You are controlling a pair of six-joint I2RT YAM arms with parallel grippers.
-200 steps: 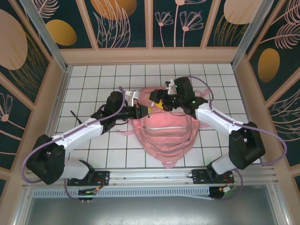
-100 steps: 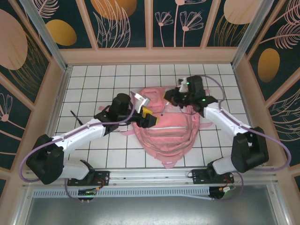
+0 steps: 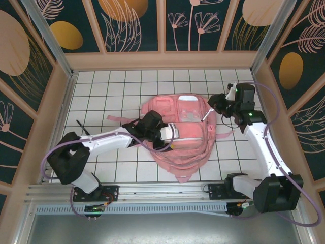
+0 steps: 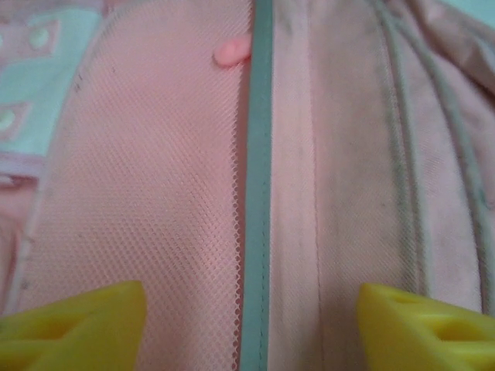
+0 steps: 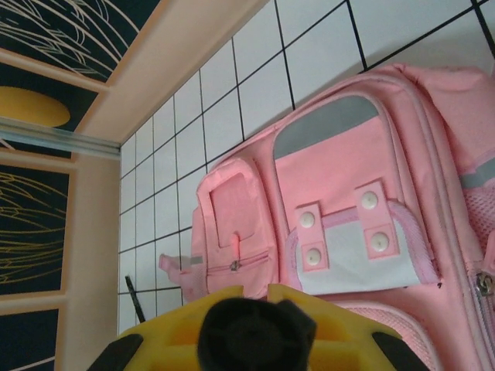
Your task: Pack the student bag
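"Where's the student bag (image 3: 188, 147)?"

"Flat mid-counter (image 3: 96, 86), pockets up. The left gripper (image 3: 168, 134) hovers over its mesh panel (image 4: 147, 193), jaws apart, probably lining up on the strip (image 4: 257, 193) beside it."

"The right gripper (image 3: 217, 103)?"

"High by the bag's far right corner, likely giving room. Its jaws are nearly together."

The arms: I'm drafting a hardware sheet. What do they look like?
The left arm and right arm share white link shells, black joint housings and a lilac cable alongside. A green light glows near the right wrist. The left tool and right tool have yellow fingers.
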